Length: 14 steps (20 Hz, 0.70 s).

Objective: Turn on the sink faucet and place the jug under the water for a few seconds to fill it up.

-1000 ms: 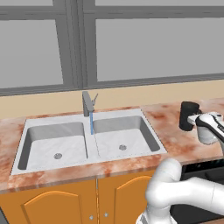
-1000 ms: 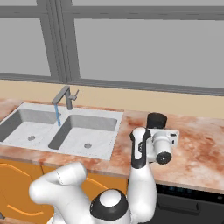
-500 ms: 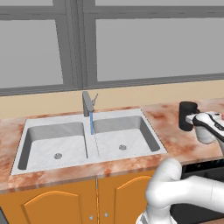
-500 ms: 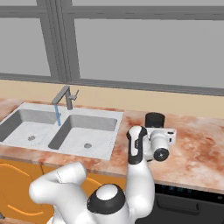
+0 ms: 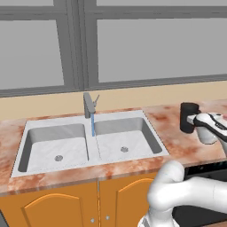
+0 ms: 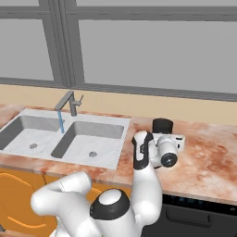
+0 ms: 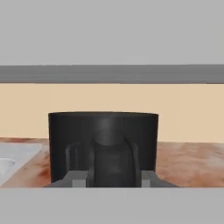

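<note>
Jug [image 7: 103, 144], matte black cylinder, loop handle facing fingers [image 7: 111, 181], seemingly apart, grip unclear, marbled counter [image 5: 175, 133]

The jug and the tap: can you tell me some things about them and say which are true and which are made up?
1. Water is running from the sink faucet. True.
2. The jug is standing in the sink under the stream. False: it stands on the counter, to the right of the sink.
3. The jug is black. True.
4. The jug is lying on its side. False: it stands upright.
5. In the hand view the jug's handle faces the gripper. True.
6. The stream falls into the middle of the left basin. False: it comes down by the divider between the two basins.
</note>
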Motion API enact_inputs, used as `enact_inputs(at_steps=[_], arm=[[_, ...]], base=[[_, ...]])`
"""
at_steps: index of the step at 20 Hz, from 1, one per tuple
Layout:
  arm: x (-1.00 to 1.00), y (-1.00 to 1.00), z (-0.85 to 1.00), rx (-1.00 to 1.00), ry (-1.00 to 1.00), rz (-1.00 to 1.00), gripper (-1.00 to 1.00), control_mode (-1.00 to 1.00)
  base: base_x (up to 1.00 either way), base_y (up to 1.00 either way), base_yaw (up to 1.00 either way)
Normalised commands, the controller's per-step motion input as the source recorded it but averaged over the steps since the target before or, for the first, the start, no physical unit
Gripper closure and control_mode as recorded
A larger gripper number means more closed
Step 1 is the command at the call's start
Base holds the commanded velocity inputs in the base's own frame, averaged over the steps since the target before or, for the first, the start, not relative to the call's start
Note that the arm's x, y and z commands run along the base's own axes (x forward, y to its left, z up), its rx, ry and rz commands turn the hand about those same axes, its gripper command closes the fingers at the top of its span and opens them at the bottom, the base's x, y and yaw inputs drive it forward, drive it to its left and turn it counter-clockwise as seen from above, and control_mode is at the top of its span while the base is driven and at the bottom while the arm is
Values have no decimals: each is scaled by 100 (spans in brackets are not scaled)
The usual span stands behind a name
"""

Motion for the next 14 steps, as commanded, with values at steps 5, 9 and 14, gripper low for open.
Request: enact_inputs(at_steps=[5,9,14], arm=[[-6,40,27,3,-7,45,100,-100],[4,58,33,2,0,74,100,-100],[2,70,5,0,0,69,100,-100]], base=[[0,0,0],[0,0,0],[0,0,0]])
